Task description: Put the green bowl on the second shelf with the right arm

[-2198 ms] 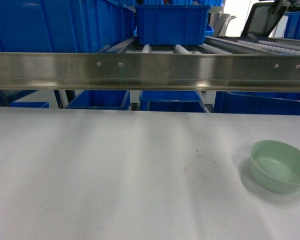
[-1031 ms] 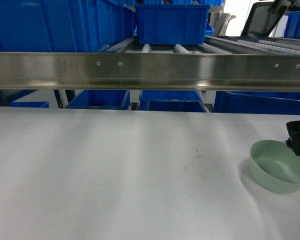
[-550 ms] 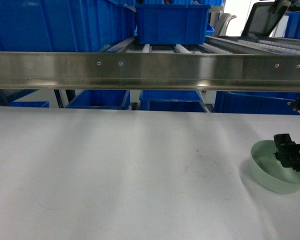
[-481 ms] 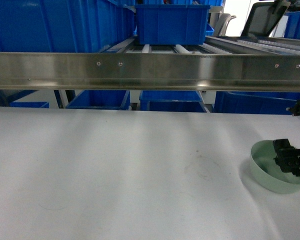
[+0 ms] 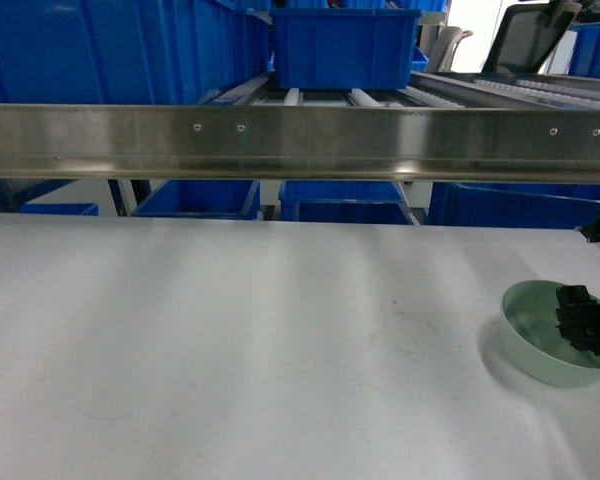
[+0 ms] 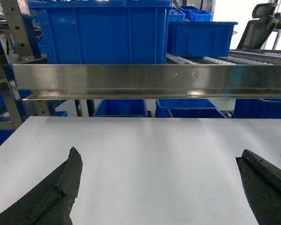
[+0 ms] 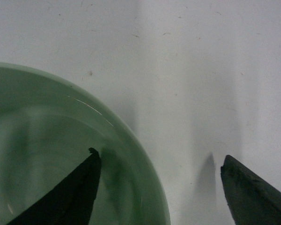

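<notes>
the bowl sits on the table at its right edge, not yet lifted; the right gripper straddles its rim, jaws wide, one finger inside; grasp, lift and shelf placement remain; left gripper idle, wide.

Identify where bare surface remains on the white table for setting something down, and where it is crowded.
The white table is bare from its left edge across to the green bowl, below the steel rail. The right corner is crowded: the right gripper straddles the bowl's rim, one finger inside.
</notes>
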You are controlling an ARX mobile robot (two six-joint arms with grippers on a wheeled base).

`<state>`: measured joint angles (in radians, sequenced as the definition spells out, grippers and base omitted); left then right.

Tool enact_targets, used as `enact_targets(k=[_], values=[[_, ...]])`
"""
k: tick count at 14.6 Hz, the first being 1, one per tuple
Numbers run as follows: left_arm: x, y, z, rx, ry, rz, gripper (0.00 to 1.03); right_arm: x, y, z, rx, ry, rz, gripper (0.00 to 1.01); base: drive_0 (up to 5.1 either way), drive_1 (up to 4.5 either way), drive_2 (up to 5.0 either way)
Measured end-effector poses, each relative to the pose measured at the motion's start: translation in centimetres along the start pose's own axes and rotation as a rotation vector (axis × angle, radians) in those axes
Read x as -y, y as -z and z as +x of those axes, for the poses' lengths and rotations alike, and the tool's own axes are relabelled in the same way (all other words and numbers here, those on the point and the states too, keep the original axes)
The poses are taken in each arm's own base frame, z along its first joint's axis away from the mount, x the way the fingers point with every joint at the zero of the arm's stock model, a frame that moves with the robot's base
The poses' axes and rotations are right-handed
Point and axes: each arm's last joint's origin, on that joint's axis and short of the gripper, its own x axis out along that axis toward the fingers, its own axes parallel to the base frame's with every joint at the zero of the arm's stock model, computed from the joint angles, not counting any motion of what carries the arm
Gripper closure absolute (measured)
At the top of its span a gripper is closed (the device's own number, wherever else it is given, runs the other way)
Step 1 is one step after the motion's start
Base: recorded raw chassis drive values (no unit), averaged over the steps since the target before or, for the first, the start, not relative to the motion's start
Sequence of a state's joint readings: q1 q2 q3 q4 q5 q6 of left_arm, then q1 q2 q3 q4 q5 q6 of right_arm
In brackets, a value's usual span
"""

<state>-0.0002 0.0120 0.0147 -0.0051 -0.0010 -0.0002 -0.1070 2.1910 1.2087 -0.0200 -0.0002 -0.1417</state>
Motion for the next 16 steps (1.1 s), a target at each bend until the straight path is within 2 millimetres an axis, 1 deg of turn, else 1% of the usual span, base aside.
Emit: enact_targets(k=[4,6,7,9,12,13,14,16], values=[[0.0,0.0,0.0,0.0,0.0,0.0,0.05,-0.5,0.7,-0.2,-0.011,-0.006,0.024,0.65,0.0,0.0,0.0],[0.0,0.0,0.0,0.0,0.0,0.0,0.05,-1.1,1.4,-0.6,-0.011,0.0,0.026,0.87,0.0,0.0,0.0],[0.0,0.0,0.0,0.0,0.0,0.0,0.05,-1.4,2.1,-1.2,0.007,-0.01,0.053,0.99,0.0,0.0,0.0],[0.0,0.0,0.0,0.0,0.0,0.0,0.05,-1.4,2.4,-1.7,0.041,-0.012,0.076,0.99,0.0,0.0,0.0],[0.0,0.0,0.0,0.0,0.0,0.0,0.05,-1.8,3.1,-3.6,0.145,-0.015,0.059,0.99,0.0,0.0,0.0],[0.0,0.0,0.0,0.0,0.0,0.0,0.05,-1.8,3.2,-4.9,0.213,-0.024,0.058,0.99,0.0,0.0,0.0],[0.0,0.0,0.0,0.0,0.0,0.0,0.05,-1.8,3.0,-6.8,0.303,-0.023,0.046,0.99,0.0,0.0,0.0],[0.0,0.0,0.0,0.0,0.0,0.0,0.05,-1.7,2.3,-12.3,0.513,-0.037,0.026,0.99,0.0,0.0,0.0]])
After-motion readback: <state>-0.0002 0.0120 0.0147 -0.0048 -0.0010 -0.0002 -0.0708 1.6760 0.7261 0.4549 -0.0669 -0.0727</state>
